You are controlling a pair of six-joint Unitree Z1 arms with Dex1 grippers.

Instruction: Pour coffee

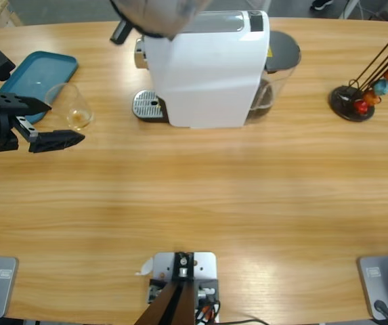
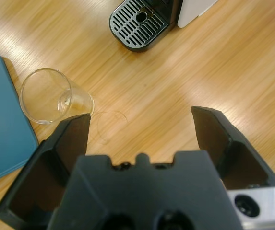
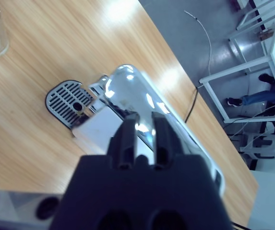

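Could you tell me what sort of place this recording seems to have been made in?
Probably a lab or workshop set up as a coffee corner: a white coffee machine and a capsule rack on a long wooden table, with metal frames and a loose cable on the bare floor behind.

We identify a laboratory or workshop: bare grey floor (image 3: 195,52), white metal racks (image 3: 252,67), loose cable (image 3: 202,43) beyond the wooden table (image 1: 194,203).

Bright, even light; glare streaks the table (image 1: 180,196), shadows soft.
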